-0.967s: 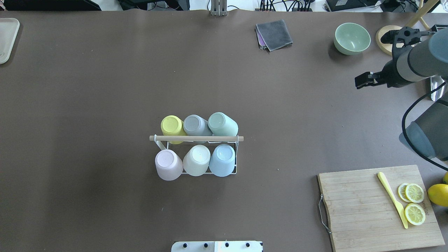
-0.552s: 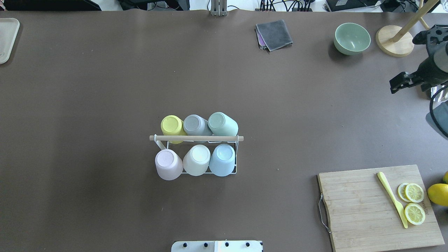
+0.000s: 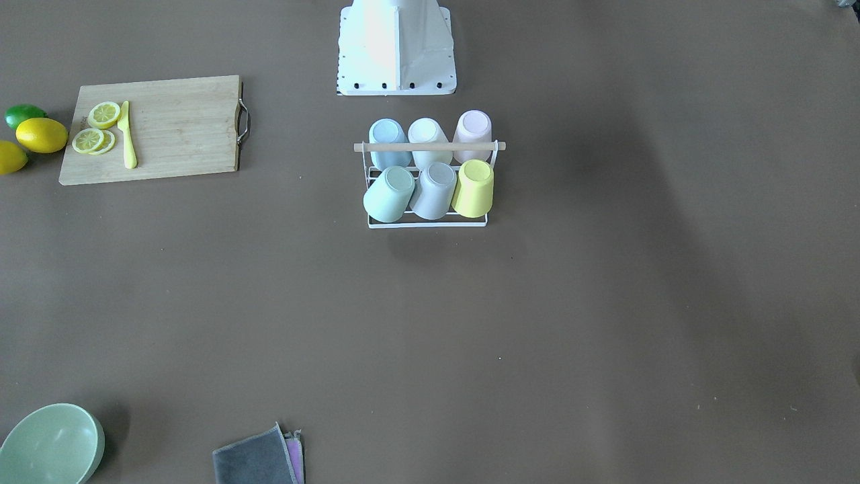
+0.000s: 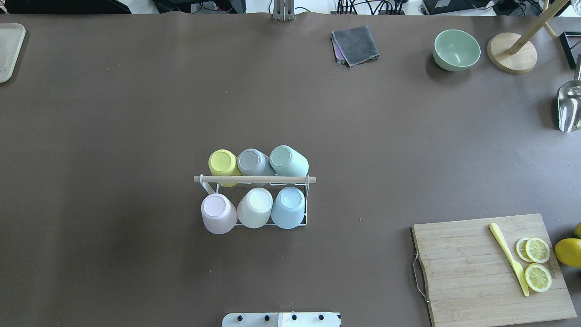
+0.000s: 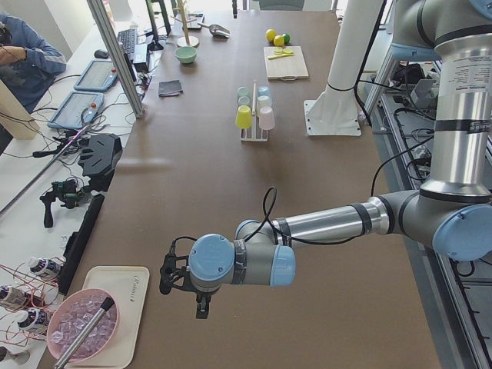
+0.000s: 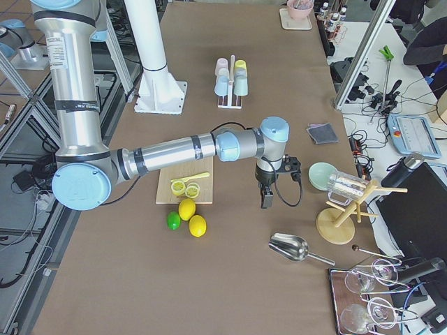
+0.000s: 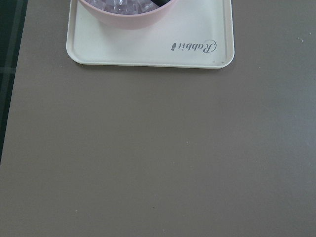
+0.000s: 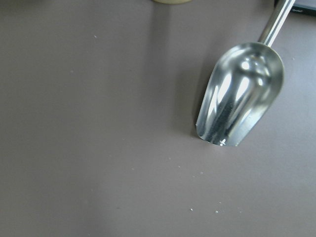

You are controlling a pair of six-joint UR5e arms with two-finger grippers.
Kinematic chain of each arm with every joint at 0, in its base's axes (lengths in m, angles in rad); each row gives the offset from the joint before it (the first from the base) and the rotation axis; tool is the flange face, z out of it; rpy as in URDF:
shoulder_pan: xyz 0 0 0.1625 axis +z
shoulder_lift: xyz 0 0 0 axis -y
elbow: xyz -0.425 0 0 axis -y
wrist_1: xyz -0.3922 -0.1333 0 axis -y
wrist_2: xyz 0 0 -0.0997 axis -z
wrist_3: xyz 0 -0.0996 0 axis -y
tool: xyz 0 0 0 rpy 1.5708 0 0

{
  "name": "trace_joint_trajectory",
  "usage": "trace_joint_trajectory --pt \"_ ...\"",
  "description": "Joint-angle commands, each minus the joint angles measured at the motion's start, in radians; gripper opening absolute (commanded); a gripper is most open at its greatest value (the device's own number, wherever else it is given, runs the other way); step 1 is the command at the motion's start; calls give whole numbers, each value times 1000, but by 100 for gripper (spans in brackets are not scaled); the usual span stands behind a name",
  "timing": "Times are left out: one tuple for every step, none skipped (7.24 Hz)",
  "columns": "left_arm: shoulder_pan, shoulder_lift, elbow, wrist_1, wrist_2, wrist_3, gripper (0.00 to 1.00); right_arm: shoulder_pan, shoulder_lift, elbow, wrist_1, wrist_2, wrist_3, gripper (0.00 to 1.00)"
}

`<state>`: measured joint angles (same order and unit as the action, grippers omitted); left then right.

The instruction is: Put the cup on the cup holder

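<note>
The cup holder [image 4: 254, 179], a white wire rack with a wooden dowel on top, stands mid-table and is also seen as the cup holder [image 3: 430, 146] from across the table. Several pastel cups sit upside down on its prongs, among them a yellow cup [image 4: 222, 163], a green cup [image 4: 288, 161] and a pink cup [image 4: 218, 212]. My left gripper [image 5: 181, 280] hangs far off near the table's left end, beside a cream tray [image 5: 115, 311]. My right gripper [image 6: 266, 197] points down near the table's right end. Whether either is open or shut I cannot tell.
A wooden cutting board [image 4: 476, 268] carries lemon slices and a yellow knife [image 4: 508, 259]. Whole lemons [image 4: 567, 252] lie beside it. At the back right are a green bowl [image 4: 456, 49], a grey cloth [image 4: 355, 44], a wooden stand [image 4: 512, 53] and a metal scoop [image 8: 242, 94].
The right arm has pulled back to the right and left the overhead view. The cups and rack have not moved.
</note>
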<state>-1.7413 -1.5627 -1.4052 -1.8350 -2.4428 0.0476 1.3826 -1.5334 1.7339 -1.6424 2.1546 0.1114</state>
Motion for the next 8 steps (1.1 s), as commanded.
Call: trace_joint_trajectory --pt "37 -10 -21 57 -8 0 97 126 -31 -59 -10 7 -214 100" --pt "45 4 -34 72 -13 0 97 168 -63 -71 -10 55 -207 100" --pt "52 6 -50 63 -9 1 98 215 -73 -91 -8 130 -208 100" --pt "87 25 -101 74 25 29 98 237 -97 -83 -1 152 -208 100" --pt "91 32 -100 97 12 29 98 246 -106 -80 0 153 -208 100" --pt "91 35 -103 115 4 32 98 250 -109 -79 0 154 -208 100" --pt "89 38 -107 115 5 34 98 251 -111 -77 1 154 -208 100" --pt "89 41 -107 114 4 35 97 251 -111 -79 1 154 -208 100"
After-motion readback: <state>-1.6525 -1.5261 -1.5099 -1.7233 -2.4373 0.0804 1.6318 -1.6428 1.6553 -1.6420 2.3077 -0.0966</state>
